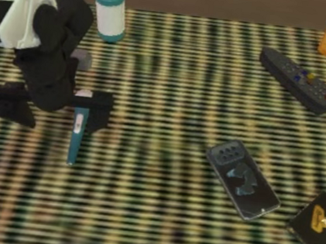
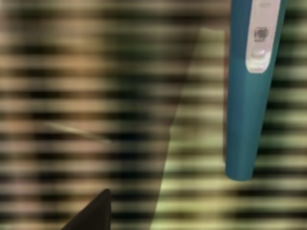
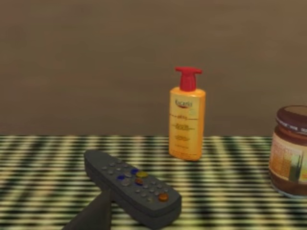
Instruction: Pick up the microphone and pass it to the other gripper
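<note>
On the striped surface (image 1: 158,216), a card (image 1: 315,222) and phone (image 1: 242,179) lie near right; at mid-left the left claw (image 1: 49,109), released, straddles the microphone (image 1: 78,129); farther off stand a white-and-teal bottle (image 1: 110,5) and remote (image 1: 297,79). Only the right wrist view shows a brown jar (image 3: 290,151) beside the orange bottle (image 3: 186,120); I cannot tell the right claw's state.

left pincer (image 1: 51,108) spread astride microphone (image 1: 78,130) | table's left
</note>
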You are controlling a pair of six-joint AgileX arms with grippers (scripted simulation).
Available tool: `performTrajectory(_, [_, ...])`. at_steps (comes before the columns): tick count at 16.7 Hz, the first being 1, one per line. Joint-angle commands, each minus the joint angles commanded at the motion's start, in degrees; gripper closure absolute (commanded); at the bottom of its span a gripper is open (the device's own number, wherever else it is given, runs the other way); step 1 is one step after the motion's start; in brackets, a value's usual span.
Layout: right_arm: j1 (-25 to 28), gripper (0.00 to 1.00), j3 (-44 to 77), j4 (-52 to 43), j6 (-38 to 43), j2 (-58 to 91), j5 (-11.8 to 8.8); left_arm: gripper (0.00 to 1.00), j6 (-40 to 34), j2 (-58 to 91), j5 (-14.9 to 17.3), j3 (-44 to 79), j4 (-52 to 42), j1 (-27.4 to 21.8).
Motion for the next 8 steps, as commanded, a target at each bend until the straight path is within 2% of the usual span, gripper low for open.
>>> performTrajectory(8, [0.0, 0.00, 0.0, 0.0, 0.0, 0.0, 0.0, 0.00, 0.2, 1.7, 0.0, -0.9, 2.3, 0.2])
